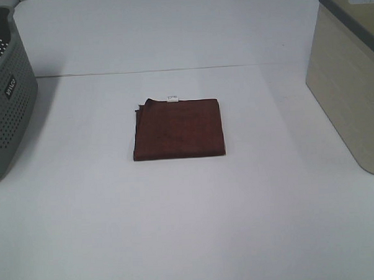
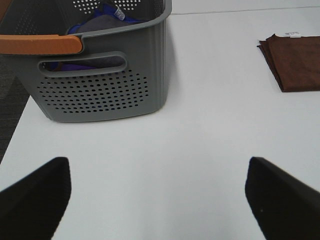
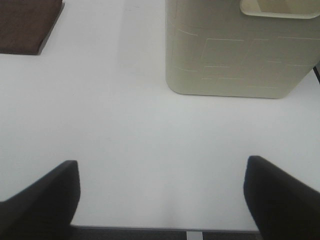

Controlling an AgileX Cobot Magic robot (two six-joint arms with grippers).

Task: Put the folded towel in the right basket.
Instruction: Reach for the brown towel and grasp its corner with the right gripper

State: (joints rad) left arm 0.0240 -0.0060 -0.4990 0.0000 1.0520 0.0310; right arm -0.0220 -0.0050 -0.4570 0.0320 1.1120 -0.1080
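The folded brown towel [image 1: 178, 128] lies flat in the middle of the white table, with a small white tag at its far edge. It also shows in the left wrist view [image 2: 295, 61] and in the right wrist view [image 3: 27, 25]. The right basket [image 1: 352, 77] is beige with a grey rim and stands at the table's right edge; it also shows in the right wrist view [image 3: 235, 50]. My left gripper [image 2: 157, 200] is open and empty above bare table near the grey basket. My right gripper [image 3: 162, 200] is open and empty above bare table in front of the beige basket. Neither arm shows in the exterior view.
A grey perforated basket [image 1: 5, 92] stands at the table's left edge; in the left wrist view [image 2: 100, 75] it has an orange handle and holds blue and purple cloth. The white table [image 1: 191, 226] stretches between the baskets.
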